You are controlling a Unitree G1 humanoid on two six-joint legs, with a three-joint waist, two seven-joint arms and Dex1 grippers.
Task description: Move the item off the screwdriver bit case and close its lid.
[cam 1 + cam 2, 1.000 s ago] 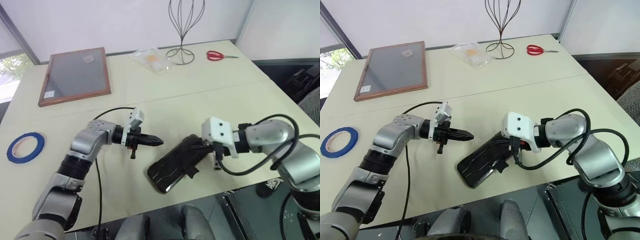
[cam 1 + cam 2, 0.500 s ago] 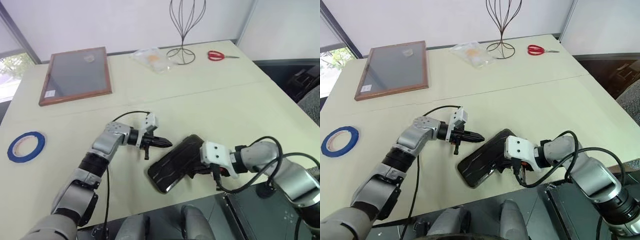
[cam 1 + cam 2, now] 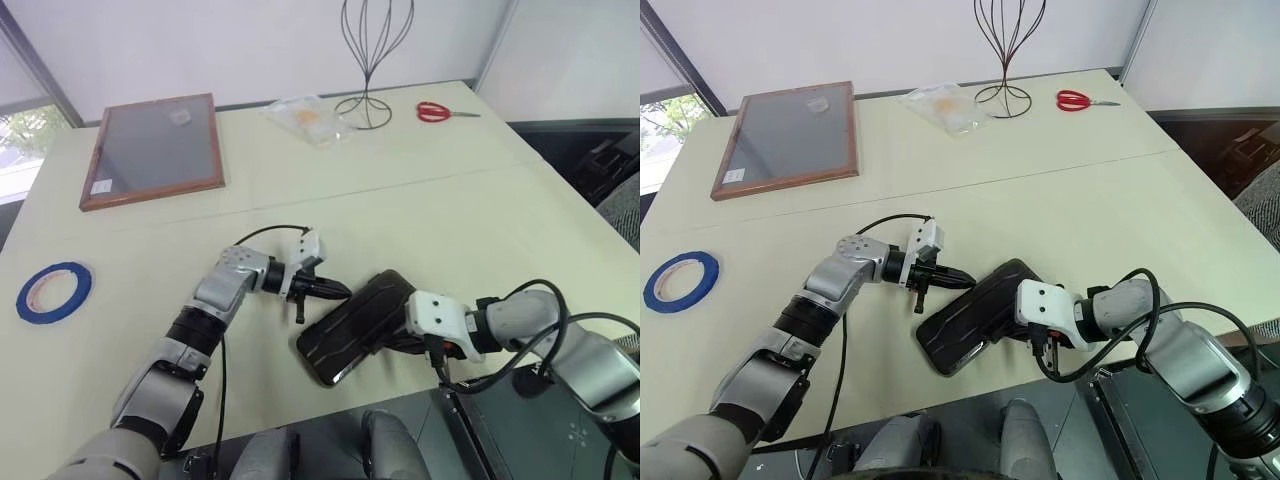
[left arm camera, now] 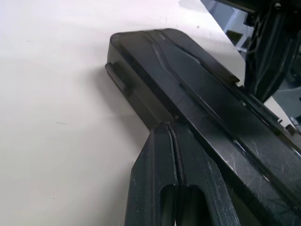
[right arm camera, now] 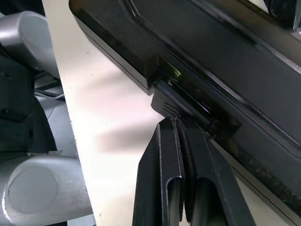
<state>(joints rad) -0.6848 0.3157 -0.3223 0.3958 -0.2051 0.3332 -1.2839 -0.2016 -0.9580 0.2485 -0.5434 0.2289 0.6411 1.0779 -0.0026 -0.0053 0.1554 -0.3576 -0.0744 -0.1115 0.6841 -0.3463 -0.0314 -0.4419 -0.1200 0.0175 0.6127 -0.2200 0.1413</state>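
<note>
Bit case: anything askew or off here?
The bit case lies diagonal near the table front edge, lid down, not spilled or damaged. Both shut tools bracket it: left tool at its far long side, right tool at the latch tab. The blue tape sits far left, well clear.
</note>
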